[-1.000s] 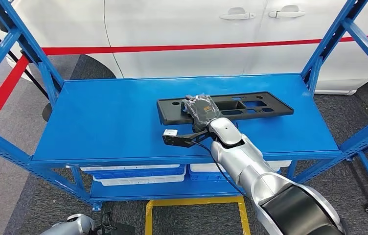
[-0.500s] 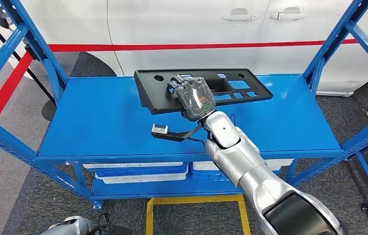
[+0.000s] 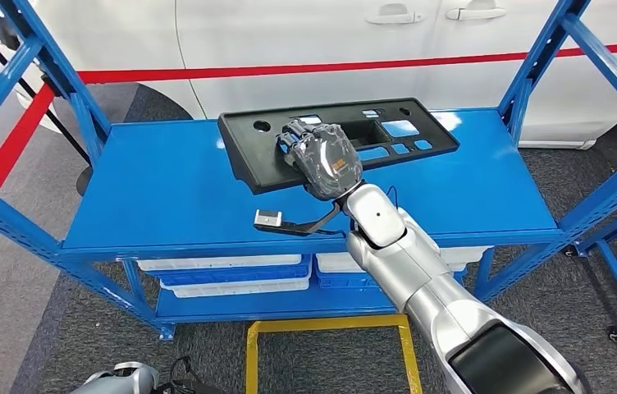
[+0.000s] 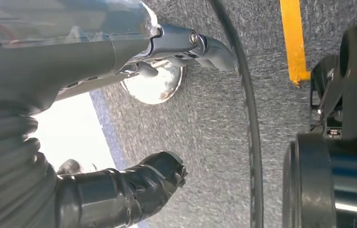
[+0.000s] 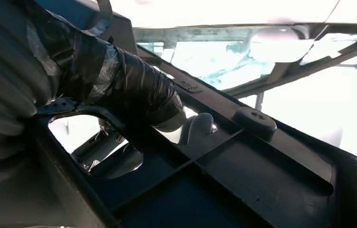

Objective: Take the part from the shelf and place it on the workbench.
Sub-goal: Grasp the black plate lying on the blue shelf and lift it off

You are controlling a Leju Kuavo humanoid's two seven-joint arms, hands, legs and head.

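The right hand's fingers wrap a bar beside a cut-out in the black panel, so the right hand holds it tilted, clear above the blue shelf. It looks stiff, light plastic — long, so an off-centre hold will let it swing. The left hand hangs by the floor — whether its fingers are apart, I cannot tell.

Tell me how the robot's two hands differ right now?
The right hand is raised over the blue shelf, gripping the black part; the left hand hangs low over grey carpet, holding nothing. The right arm stretches forward; the left stays down. Both have dark fingers.
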